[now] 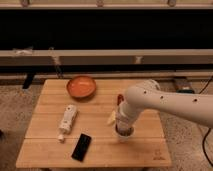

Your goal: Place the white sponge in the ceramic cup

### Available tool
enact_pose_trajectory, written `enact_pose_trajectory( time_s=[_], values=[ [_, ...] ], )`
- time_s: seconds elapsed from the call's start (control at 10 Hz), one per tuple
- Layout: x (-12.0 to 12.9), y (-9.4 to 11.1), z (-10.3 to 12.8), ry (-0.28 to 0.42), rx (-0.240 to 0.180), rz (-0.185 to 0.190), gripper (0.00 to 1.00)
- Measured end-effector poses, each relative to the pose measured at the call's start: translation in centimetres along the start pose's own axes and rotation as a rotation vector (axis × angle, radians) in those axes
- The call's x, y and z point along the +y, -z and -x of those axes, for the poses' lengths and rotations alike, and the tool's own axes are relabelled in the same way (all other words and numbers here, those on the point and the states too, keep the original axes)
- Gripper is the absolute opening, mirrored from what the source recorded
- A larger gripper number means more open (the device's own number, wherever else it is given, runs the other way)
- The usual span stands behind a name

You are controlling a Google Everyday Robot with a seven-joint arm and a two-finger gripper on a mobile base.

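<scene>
The ceramic cup (124,135) is a small white cup standing on the wooden table (50,150), right of centre near the front. My gripper (121,125) hangs straight above it, at the end of the white arm (165,102) that reaches in from the right, and it hides part of the cup's mouth. A cream piece, the white sponge (111,118), sticks out at the gripper's left side just above the cup's rim. Whether it is gripped I cannot tell.
A shallow orange bowl (81,86) stands at the table's back. A white capped bottle (67,120) lies on the left half. A black flat device (82,146) lies near the front edge. A dark wall with ledges runs behind the table.
</scene>
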Motion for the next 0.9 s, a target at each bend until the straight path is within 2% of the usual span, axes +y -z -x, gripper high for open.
enact_pose_trajectory(
  time_s=[0.2, 0.5, 0.7, 0.8, 0.9],
  values=[
    [0.1, 0.0, -0.2, 0.004, 0.007, 0.003, 0.64],
    [1.2, 2.5, 0.7, 0.039, -0.024, -0.013, 0.64],
    [2.0, 4.1, 1.7, 0.074, -0.045, -0.043, 0.64],
    [2.3, 4.4, 2.3, 0.074, -0.045, -0.066, 0.64],
    [2.6, 4.4, 2.4, 0.077, -0.042, -0.072, 0.64]
  ],
)
